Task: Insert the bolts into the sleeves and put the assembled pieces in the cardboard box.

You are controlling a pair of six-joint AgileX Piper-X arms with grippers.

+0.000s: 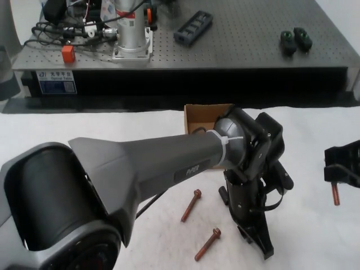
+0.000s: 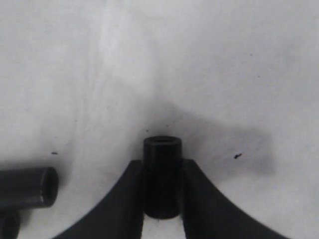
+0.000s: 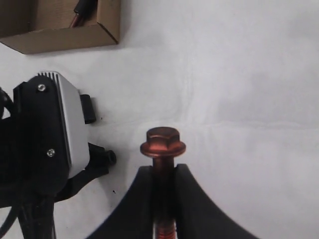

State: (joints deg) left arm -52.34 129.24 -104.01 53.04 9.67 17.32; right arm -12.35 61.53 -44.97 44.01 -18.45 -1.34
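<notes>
White bench (image 1: 84,124), cardboard box (image 1: 199,118) edge near L claw (image 2: 163,169), tight on sleeve (image 2: 162,149); R claw (image 3: 163,172) tight on bolt (image 3: 162,144).

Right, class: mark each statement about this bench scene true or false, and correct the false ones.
1. The right gripper holds a bolt. True.
2. The left gripper is empty. False: its fingers are shut on a black sleeve.
3. Two loose bolts lie on the white surface. True.
4. The held bolt is inside the sleeve. False: each sits in its own gripper, apart.
</notes>
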